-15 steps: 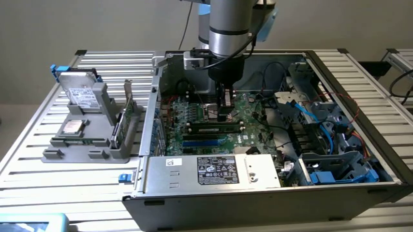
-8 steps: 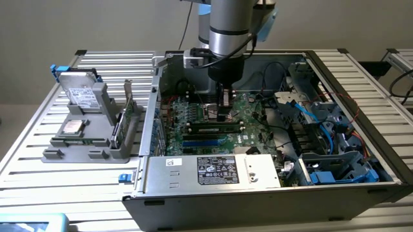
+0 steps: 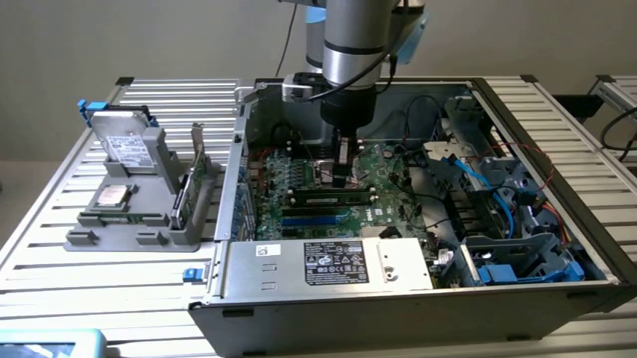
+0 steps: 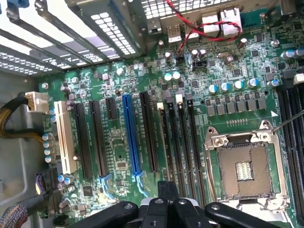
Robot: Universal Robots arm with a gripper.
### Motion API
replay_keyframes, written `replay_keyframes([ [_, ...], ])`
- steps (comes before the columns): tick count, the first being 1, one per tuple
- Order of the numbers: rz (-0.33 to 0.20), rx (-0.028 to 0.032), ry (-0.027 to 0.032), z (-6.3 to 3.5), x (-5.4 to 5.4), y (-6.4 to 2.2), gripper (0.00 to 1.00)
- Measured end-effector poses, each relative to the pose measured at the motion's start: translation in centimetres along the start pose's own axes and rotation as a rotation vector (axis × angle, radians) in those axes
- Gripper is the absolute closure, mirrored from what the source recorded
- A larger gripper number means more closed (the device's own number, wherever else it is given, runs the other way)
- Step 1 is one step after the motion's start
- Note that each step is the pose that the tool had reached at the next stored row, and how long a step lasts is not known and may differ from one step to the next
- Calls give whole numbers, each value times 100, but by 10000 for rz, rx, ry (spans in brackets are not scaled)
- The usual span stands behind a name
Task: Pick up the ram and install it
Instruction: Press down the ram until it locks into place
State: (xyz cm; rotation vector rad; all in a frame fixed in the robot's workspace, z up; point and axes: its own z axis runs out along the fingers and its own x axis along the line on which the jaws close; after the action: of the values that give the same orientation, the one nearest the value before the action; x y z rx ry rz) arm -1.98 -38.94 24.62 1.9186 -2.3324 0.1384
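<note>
The ram (image 3: 333,199), a long narrow stick with dark chips, stands seated in a slot on the green motherboard (image 3: 298,179) inside the open computer case. My gripper (image 3: 344,181) hangs straight down right behind it in the exterior view, fingertips pressed together with nothing visible between them. I cannot tell whether they touch the stick. In the wrist view my shut gripper (image 4: 167,190) hovers over the row of long black memory slots (image 4: 183,142), beside the empty CPU socket (image 4: 242,166).
A grey fixture (image 3: 139,224) on the exterior view's left holds a hard drive (image 3: 130,145) and an upright green expansion card (image 3: 194,179). The power supply (image 3: 329,265) fills the case's near side. Blue and black cables (image 3: 488,179) crowd the right half.
</note>
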Motion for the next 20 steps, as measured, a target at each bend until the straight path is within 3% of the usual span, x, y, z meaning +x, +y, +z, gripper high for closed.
replay_keyframes([
  [7,951,-110,-13,4,-1,0,89],
  [17,2331,-316,-14,3,-1,0,89],
  [20,2617,-319,30,3,-1,0,89],
])
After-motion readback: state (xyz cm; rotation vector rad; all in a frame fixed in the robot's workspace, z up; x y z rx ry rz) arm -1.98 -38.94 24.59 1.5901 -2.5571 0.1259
